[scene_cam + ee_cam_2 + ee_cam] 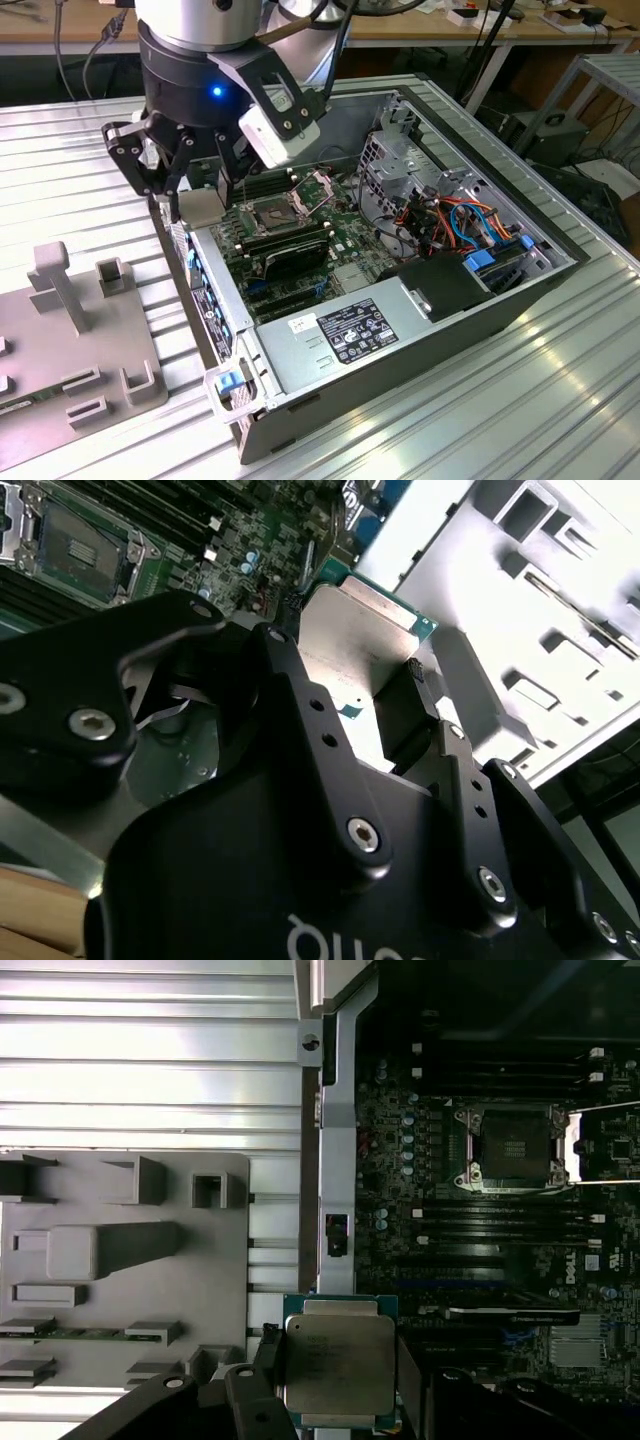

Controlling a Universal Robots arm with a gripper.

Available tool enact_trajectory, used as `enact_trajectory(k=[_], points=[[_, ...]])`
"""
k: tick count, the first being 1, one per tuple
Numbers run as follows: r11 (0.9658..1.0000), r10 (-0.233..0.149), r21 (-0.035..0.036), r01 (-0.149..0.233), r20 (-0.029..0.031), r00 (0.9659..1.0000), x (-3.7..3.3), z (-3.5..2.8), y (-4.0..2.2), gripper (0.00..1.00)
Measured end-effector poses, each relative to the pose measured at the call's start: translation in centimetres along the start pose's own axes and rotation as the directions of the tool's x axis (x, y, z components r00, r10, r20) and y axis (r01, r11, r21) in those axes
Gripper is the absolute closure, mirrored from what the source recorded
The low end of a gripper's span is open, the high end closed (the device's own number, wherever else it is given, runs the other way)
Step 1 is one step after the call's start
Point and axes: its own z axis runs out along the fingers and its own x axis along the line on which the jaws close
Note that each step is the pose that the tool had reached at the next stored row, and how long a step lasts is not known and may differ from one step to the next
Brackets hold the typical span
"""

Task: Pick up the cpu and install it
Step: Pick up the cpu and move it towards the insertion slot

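End effector (200, 203): clamped on cpu (338, 1365), over computer case wall (216, 292).
Socket (275, 212): uncovered, at 3 o'clock from cpu in exterior view.

— What are you counting out there?
— I'm counting one cpu (338, 1365), one claw (202, 200) and one open computer case (430, 345).
— Anything else showing?
— I'm seeing one socket (515, 1148), one power supply (350, 330) and one grey fixture tray (100, 345), all sitting on one bench (480, 420).
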Motion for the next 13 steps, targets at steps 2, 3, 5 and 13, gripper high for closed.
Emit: enact_trajectory(k=[2, 3, 5, 13], points=[[1.0000, 0.000, 0.0000, 0.000, 0.0000, 1.0000, -0.19, 0.00, 0.00, 0.45], [1.0000, 0.000, 0.0000, 0.000, -0.0001, 1.0000, -0.30, 0.00, -0.01, 0.45], [1.0000, 0.000, 0.0000, 0.000, 0.0000, 1.0000, -0.47, 0.00, -0.01, 0.45], [1.0000, 0.000, 0.0000, 0.000, -0.0001, 1.0000, -1.11, -0.01, -0.02, 0.45]])
